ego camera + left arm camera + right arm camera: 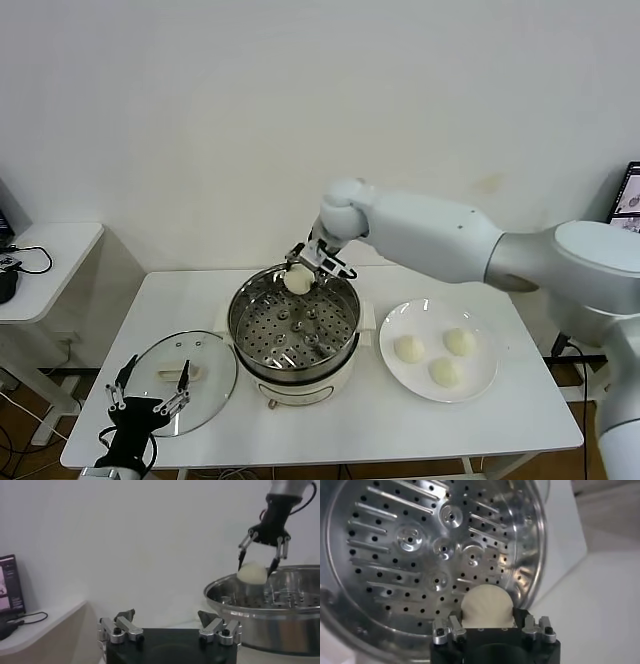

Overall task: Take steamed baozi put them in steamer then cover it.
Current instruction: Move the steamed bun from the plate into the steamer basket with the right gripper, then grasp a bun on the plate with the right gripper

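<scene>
My right gripper (302,272) is shut on a cream-white baozi (298,281) and holds it just above the far rim of the steamer (262,352). In the right wrist view the baozi (486,606) sits between the fingers over the perforated tray (420,550). The left wrist view shows the same baozi (252,573) at the steamer's rim (235,600). Three more baozi (409,349) (459,341) (445,372) lie on the white plate (485,384) to the right. My left gripper (148,398) is open and empty at the table's front left, by the glass lid (215,378).
The glass lid with its white handle (180,374) lies flat left of the steamer. A small side table (50,250) with cables stands further left. A screen edge (628,195) shows at the far right. The white wall is behind.
</scene>
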